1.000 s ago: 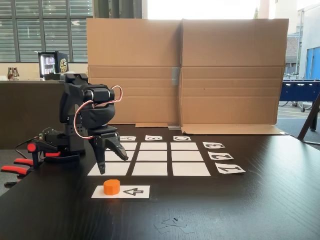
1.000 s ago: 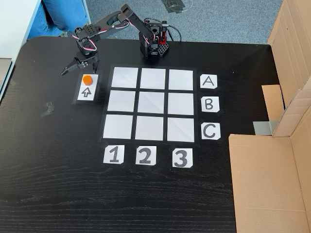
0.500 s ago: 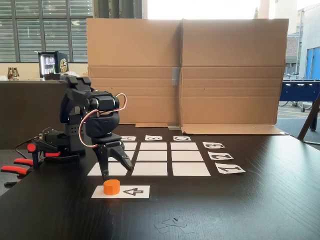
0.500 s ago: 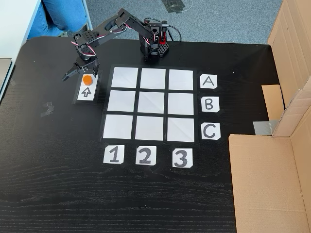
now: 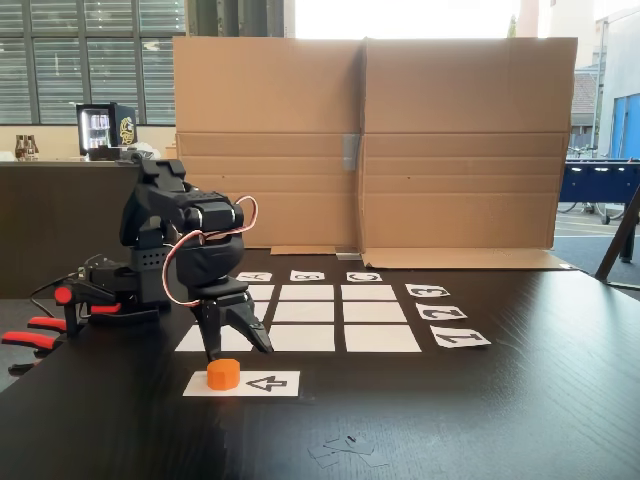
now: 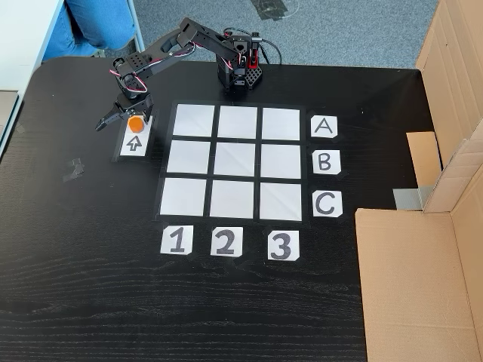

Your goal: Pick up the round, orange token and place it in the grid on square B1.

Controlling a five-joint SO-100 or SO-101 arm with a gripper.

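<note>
The round, orange token (image 5: 224, 374) (image 6: 135, 124) sits on the near end of a white strip printed with a black arrow (image 5: 268, 383) (image 6: 134, 142), beside the grid (image 5: 375, 315) (image 6: 283, 161). My gripper (image 5: 240, 352) (image 6: 121, 121) is open and hangs low just over the token. In a fixed view from above, one finger lies left of the token and the other is close by its right side. Square B1 (image 5: 300, 338) (image 6: 187, 156) is blank, in the middle row of the grid's column nearest the strip.
Letter cards A, B, C (image 6: 324, 161) and number cards 1, 2, 3 (image 6: 226, 242) border the grid. The arm's base (image 6: 240, 72) stands at the table's edge with orange clamps (image 5: 30, 338). A cardboard wall (image 5: 370, 140) lines the far side. Paper scraps (image 5: 345, 447) lie nearby.
The arm has lowered, bringing the open gripper down to just over the token. The token has not moved.
</note>
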